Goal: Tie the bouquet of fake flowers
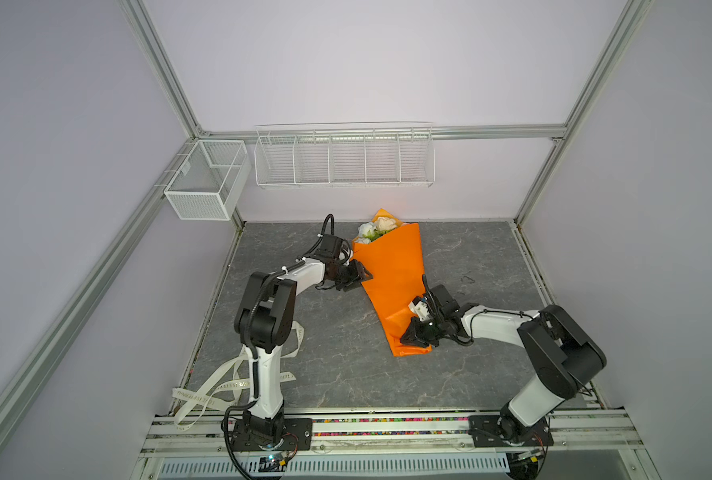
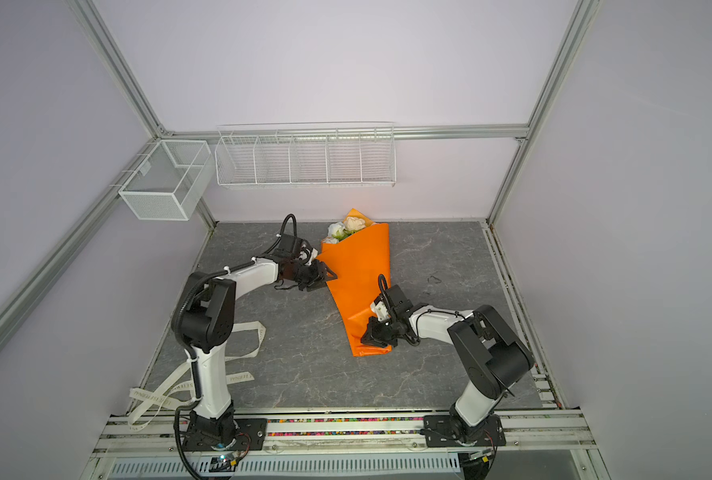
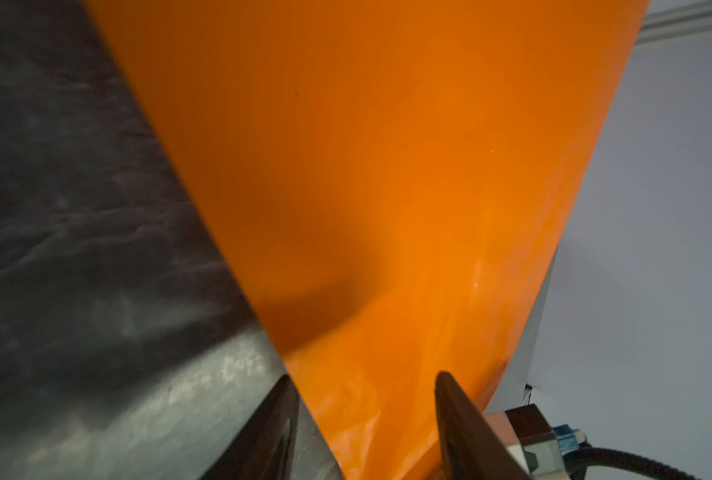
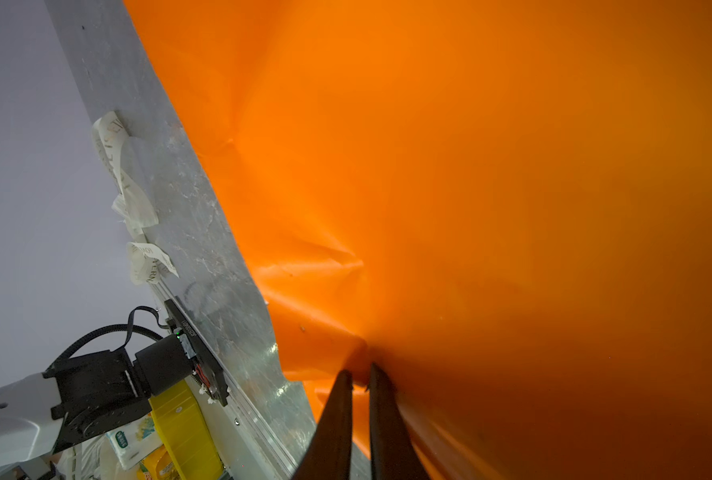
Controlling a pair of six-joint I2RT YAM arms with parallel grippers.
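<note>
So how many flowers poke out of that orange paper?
3: a cream flower farthest back, a white flower beside it, another white one just in front. The paper may hide more.

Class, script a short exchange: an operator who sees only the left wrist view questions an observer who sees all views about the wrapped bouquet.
Operator: My left gripper stands open astride the bouquet. Is the right gripper holding it?
Observer: Yes, it is shut, pinching the bouquet's narrow near end.
Operator: Where is the ribbon?
Observer: Loose on the table beside the left arm's base, not around the bouquet.
</note>
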